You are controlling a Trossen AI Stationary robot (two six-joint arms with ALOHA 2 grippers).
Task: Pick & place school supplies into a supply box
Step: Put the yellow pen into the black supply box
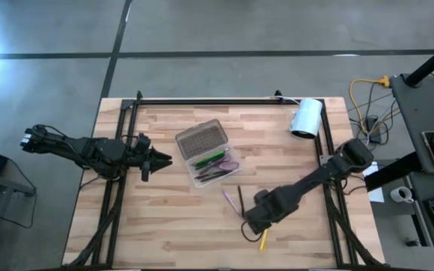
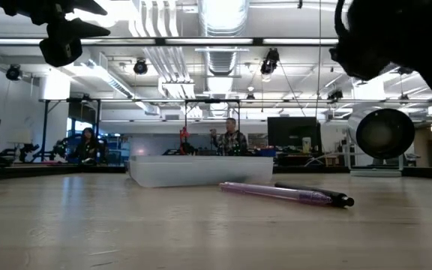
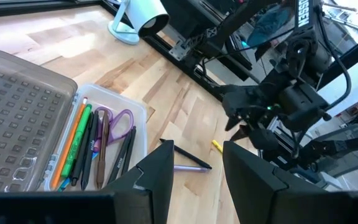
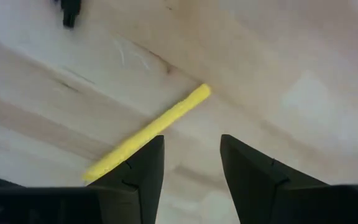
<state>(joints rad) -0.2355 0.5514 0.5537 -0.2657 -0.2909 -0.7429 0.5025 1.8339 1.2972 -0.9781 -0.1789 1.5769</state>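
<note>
The clear supply box lies open at the table's middle; its tray holds green, orange and dark pens and purple-handled scissors. A purple pen and a dark pen lie on the table near the box. A yellow pencil lies on the wood near the front edge, also seen in the high view. My right gripper is open just above the yellow pencil, which runs under one finger. My left gripper is open and empty, above the table left of the box.
A white lamp stands at the far right corner. The box's lid lies open on the far side of the tray. Bare wood stretches along the near edge. People stand in the room behind the table.
</note>
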